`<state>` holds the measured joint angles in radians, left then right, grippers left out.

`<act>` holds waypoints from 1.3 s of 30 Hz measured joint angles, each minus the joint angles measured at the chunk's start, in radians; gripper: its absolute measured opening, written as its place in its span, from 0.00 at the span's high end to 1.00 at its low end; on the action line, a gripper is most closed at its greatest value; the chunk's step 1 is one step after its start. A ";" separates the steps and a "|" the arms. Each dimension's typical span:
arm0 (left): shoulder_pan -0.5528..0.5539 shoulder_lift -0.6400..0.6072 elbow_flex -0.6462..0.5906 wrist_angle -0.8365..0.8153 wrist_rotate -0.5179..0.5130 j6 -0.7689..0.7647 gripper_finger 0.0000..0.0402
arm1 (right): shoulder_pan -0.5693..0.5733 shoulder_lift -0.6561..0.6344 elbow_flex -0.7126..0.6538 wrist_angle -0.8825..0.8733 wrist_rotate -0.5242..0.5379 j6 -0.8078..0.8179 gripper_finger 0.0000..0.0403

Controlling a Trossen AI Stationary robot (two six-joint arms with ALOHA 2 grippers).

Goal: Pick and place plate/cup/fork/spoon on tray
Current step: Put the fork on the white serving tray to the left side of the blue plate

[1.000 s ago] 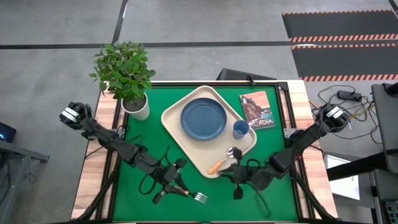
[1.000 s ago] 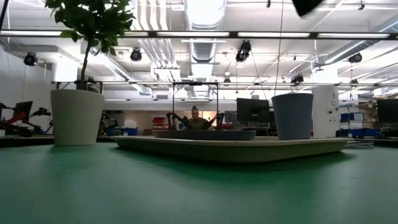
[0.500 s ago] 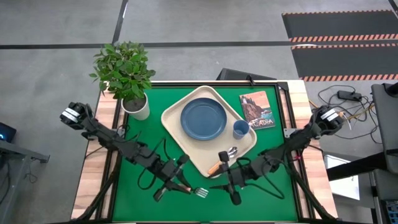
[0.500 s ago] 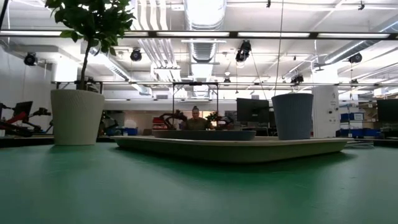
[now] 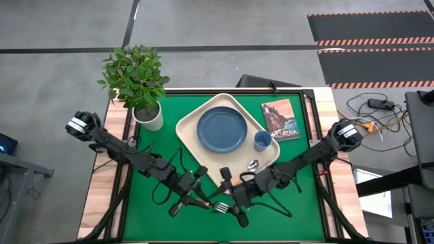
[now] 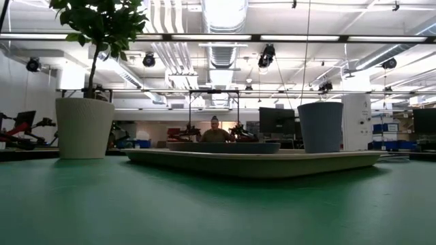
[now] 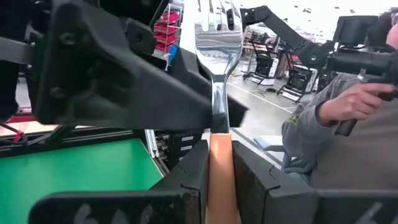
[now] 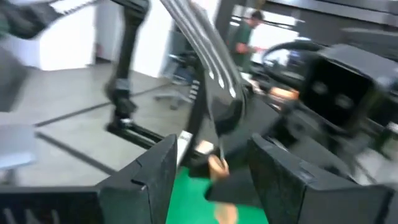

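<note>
- We see the left gripper near the front edge of the bench, closed tight on the fork. It holds the orange handle, and the silver tines stick out past the fingers.
- The right gripper is about half open and holds nothing. It is just beside the fork, close to the front corner of the tray.
- We think the two grippers could bump, because they are very close. A bump could knock the fork loose, and it would drop on the bench.
- We think the fork could also slip or twist, because the handle is thin and smooth.
- If the right gripper closes in the wrong spot, it could pinch the left gripper's fingers and miss the fork.
- The plate lies in the middle of the tray. The cup stands on the tray beside the plate, on the side near the book.
- The spoon lies on the tray near its front edge, partly hidden by the right arm.
- The fork is not on the tray yet. A plant pot stands at the back left corner of the bench.
</note>
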<state>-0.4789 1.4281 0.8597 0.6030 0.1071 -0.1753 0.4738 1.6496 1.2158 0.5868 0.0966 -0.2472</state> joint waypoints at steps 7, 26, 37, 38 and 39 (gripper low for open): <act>-0.001 0.000 0.000 -0.003 0.045 0.000 0.91 | -0.023 0.035 0.071 -0.008 -0.224 0.000 0.67; 0.001 0.001 0.000 0.000 0.051 0.029 0.91 | -0.031 0.048 0.090 -0.012 -0.228 -0.011 0.98; 0.011 -0.001 0.000 -0.001 0.037 0.034 0.82 | -0.034 0.047 0.090 -0.014 -0.228 0.003 0.98; 0.012 -0.001 0.000 -0.001 0.031 0.034 0.80 | -0.036 0.047 0.090 -0.014 -0.229 0.005 0.98; 0.013 -0.001 0.000 -0.002 0.024 0.034 0.78 | -0.037 0.047 0.090 -0.014 -0.228 0.006 0.98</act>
<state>-0.4656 1.4269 0.8593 0.6007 0.1314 -0.1413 0.4370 1.6962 1.3056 0.5728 -0.1316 -0.2417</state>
